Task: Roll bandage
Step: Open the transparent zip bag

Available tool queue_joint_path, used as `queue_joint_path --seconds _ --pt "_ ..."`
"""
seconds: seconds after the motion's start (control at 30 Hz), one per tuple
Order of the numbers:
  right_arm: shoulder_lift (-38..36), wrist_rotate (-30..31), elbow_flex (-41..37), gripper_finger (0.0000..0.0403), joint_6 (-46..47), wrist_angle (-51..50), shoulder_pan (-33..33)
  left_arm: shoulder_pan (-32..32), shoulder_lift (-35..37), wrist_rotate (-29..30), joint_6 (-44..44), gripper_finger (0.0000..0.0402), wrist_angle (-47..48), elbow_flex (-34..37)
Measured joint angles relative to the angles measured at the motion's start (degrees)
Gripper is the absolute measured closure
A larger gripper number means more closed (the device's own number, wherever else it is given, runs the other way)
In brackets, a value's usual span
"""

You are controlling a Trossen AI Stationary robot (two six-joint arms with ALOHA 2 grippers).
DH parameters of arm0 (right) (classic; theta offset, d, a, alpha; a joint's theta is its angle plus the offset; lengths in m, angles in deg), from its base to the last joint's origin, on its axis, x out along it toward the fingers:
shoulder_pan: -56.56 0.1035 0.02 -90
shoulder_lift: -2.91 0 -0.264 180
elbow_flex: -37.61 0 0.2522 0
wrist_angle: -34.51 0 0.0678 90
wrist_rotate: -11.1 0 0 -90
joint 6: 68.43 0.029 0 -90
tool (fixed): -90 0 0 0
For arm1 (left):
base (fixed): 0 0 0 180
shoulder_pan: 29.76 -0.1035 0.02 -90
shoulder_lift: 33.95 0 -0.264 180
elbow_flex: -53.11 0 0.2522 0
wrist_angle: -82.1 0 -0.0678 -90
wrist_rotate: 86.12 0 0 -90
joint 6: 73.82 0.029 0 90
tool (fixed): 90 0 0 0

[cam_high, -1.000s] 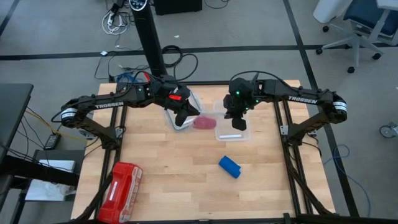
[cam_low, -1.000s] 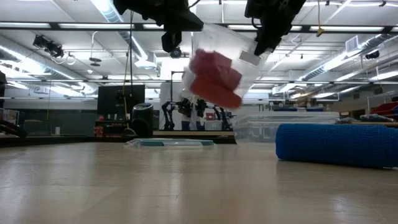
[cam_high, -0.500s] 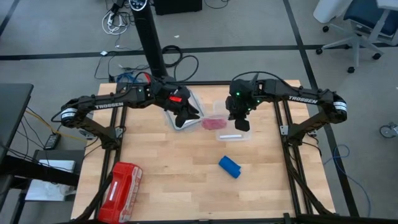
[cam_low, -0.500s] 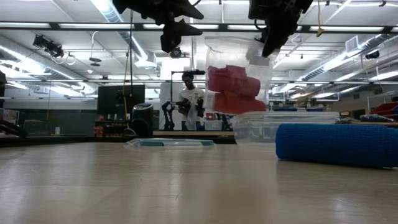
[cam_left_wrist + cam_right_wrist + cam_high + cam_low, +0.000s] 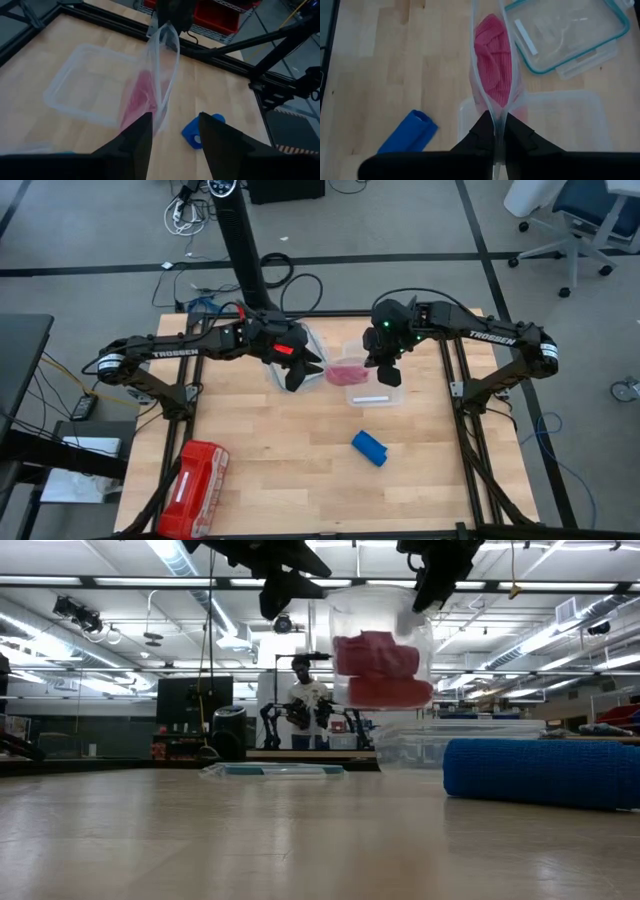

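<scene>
My right claw (image 5: 496,131) is pinched tight on the top edge of a clear plastic zip bag (image 5: 492,75) w/ pink-red fabric rolls (image 5: 494,57) inside. The bag hangs straight down over the clear plastic tub (image 5: 376,385). My left claw (image 5: 172,131) is partly open w/ nothing in it, just beside the bag.

The actual job item, the bright blue rolled fabric bandage (image 5: 368,447), lies on the wooden table (image 5: 260,470) nearer the table's front edge than the tub, well apart from both claws.

What could go wrong imo: only one claw has the bag now, on a thin edge. If that slips, the bag drops and prob misses the tub. It could also swing and catch the tub rim.

Vs a sec ago: the left claw was closed on the bag's other side and the bag hung tilted. Now the left has let go and the bag hangs upright. The blue bandage hasn't budged.
</scene>
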State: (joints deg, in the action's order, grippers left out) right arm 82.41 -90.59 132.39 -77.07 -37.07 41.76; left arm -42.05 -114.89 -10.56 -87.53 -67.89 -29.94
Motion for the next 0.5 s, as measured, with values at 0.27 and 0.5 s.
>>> queue_joint_path --seconds 0.27,0.5 --pt "0.0 -0.54 0.09 0.0385 0.52 0.03 0.18 0.07 0.0 3.03 0.02 0.0239 0.22 0.0" --pt "0.0 -0.9 0.09 0.0384 1.07 1.12 0.2 0.07 -0.29 3.48 0.02 0.0239 0.18 0.0"
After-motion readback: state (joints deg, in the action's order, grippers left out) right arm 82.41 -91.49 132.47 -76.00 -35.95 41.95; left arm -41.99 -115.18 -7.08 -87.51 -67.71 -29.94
